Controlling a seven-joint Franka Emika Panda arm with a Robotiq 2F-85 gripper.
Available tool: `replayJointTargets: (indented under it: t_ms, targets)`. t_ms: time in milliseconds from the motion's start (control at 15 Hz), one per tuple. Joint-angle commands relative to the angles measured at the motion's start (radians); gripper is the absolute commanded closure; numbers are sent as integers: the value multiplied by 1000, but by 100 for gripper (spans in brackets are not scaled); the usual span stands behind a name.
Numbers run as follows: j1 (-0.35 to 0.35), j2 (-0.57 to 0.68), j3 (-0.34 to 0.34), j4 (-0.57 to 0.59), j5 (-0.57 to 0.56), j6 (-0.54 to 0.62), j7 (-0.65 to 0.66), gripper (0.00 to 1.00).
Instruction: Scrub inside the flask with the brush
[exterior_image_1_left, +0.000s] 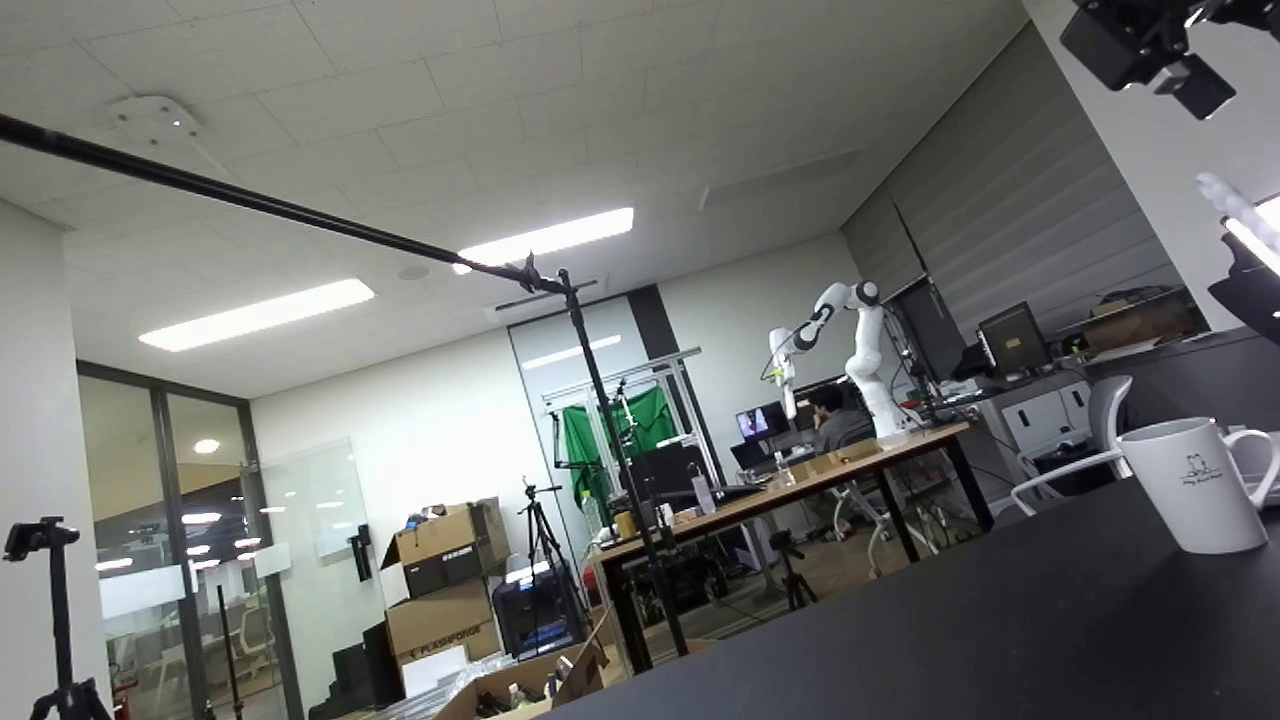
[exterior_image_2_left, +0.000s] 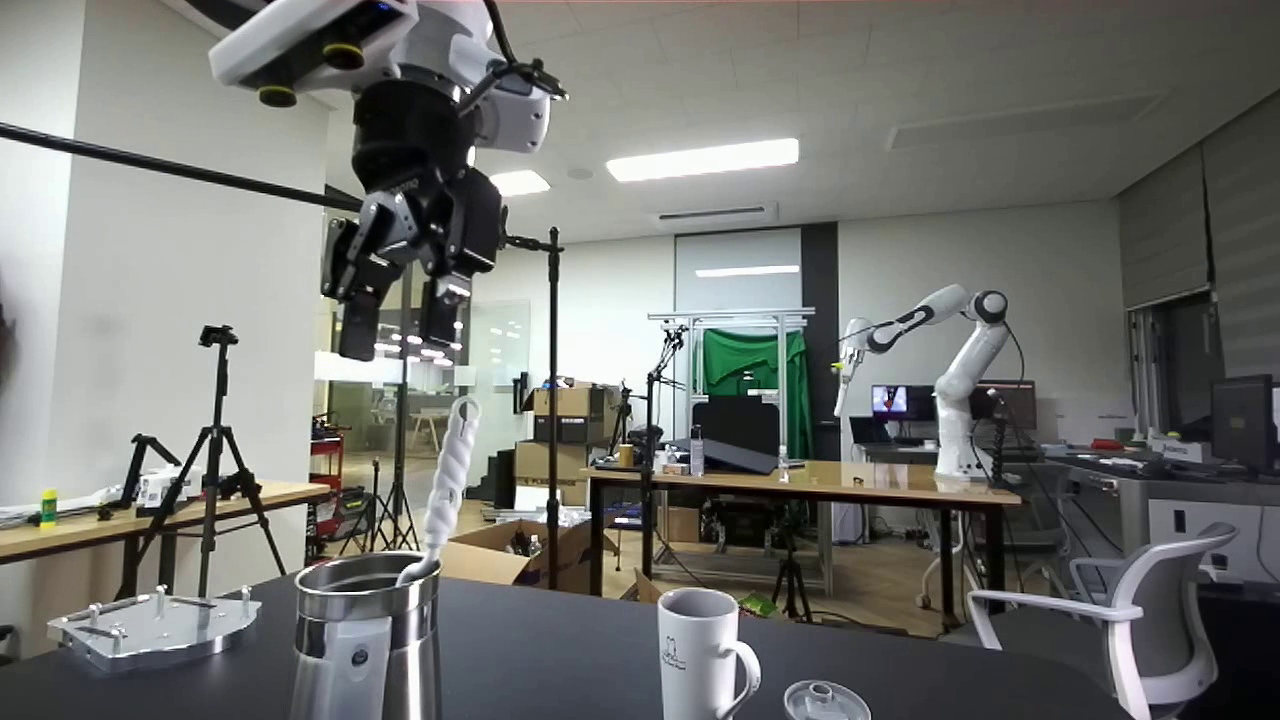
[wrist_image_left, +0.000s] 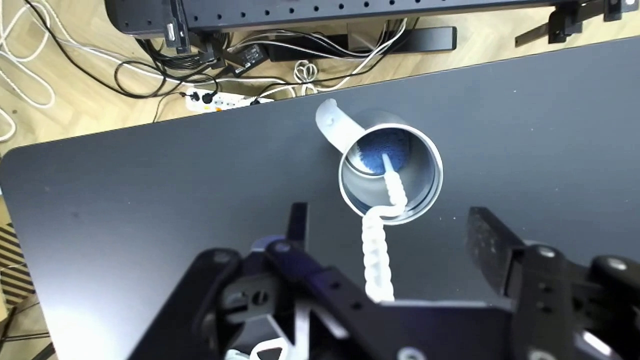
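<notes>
In an exterior view, my hand (exterior_image_2_left: 399, 330), fingers (exterior_image_2_left: 358, 328) spread and gripping nothing, hangs above the brush (exterior_image_2_left: 449, 480) leaning past three o'clock in the flask (exterior_image_2_left: 412, 655). In the wrist view the brush handle (wrist_image_left: 376, 255) crosses the rim (wrist_image_left: 436, 150) at six o'clock; I'd best centre over its straight part, descend slowly, pinch firmly, then scrub without tipping the flask.

Lit workroom, pale walls (exterior_image_2_left: 910, 255) and ceiling (exterior_image_1_left: 330, 90)

Strip lights (exterior_image_2_left: 703, 160) glow above a wood-topped table (exterior_image_2_left: 870, 478) in both exterior views, green cloth (exterior_image_2_left: 740, 355) hanging beyond it and cardboard boxes (exterior_image_1_left: 440, 615) stacked nearby. A dark-framed glass partition (exterior_image_1_left: 170, 480) and grey blinds (exterior_image_1_left: 1040, 190) stand at opposite sides in an exterior view; in the wrist view, pale wooden floor (wrist_image_left: 95, 117) shows past the dark tabletop (wrist_image_left: 175, 200).
</notes>
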Motion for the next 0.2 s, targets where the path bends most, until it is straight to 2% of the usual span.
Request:
replayJointTargets:
  t_ms: [0,133]
  targets:
    - [9,3,-9,3,-3,-3,2,18]
    - [12,6,-9,6,-1,-4,1,18]
